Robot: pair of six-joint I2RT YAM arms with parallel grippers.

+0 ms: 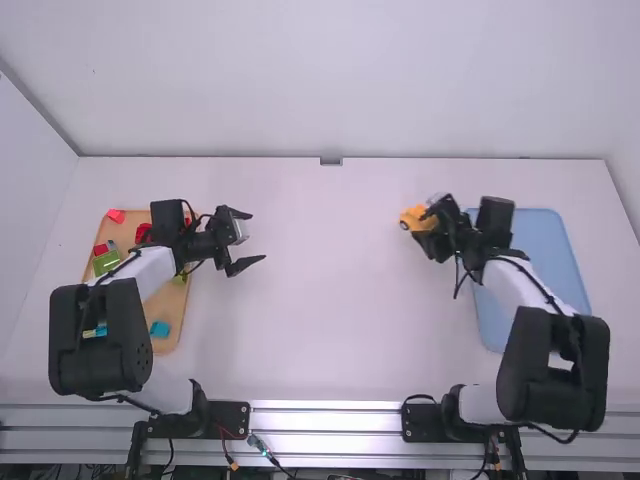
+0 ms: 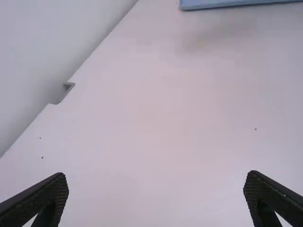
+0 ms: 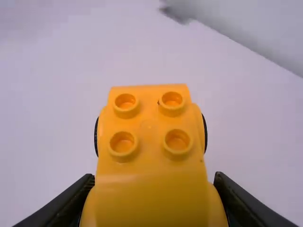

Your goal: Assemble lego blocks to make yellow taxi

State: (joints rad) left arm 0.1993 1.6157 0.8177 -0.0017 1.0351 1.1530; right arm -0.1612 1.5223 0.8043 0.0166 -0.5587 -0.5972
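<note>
While the right gripper [image 3: 155,179] grasps it by the flanks, a yellow Duplo-style car base [image 3: 151,165] is held over the right side of the white table [image 1: 330,300], just left of the blue tray [image 1: 565,260]. Probably light, stiff, smooth plastic that could slip but hardly break, it is best held low across both sides, clear of studs [image 3: 177,140] and wheels [image 3: 205,134]. At left, the left gripper [image 1: 257,236] is empty, fingers spread. No brand, label or writing is legible.

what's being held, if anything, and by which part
The right gripper holds a yellow plastic toy-car block by its two sides, away from its studs.
</note>
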